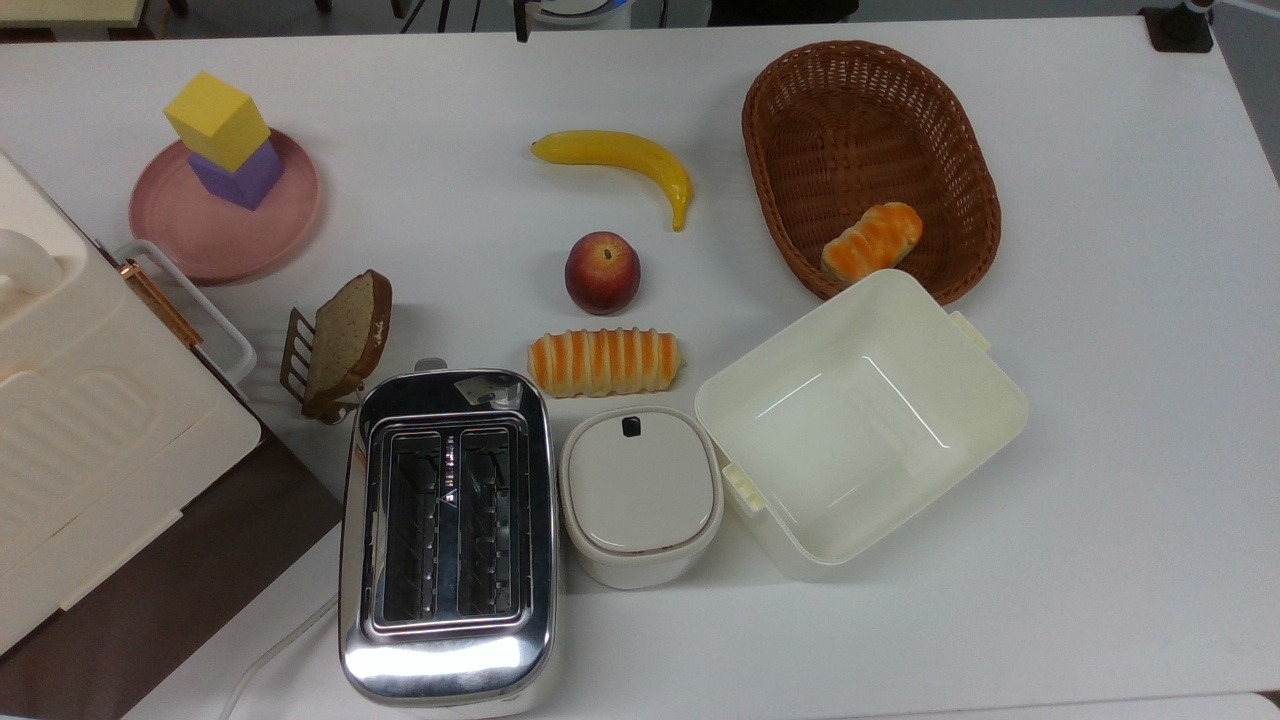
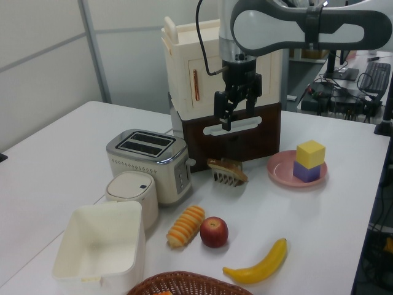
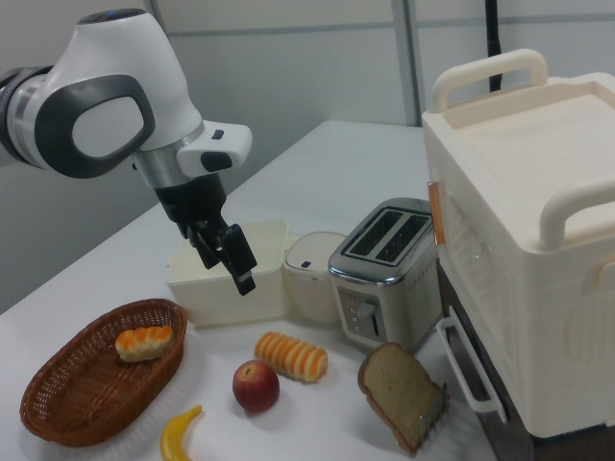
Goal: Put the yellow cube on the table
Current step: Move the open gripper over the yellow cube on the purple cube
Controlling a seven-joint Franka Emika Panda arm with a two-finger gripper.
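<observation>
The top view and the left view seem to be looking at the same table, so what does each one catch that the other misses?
The top view alone shows the bread roll lying inside the basket. The left view alone shows the robot arm, its gripper open and hanging high above the table. Both show the yellow cube stacked on the purple cube on the pink plate, plus the banana, peach and toaster.

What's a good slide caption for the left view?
Panda arm's open hand hangs above the table while the yellow cube sits atop a purple cube on a pink plate.
</observation>
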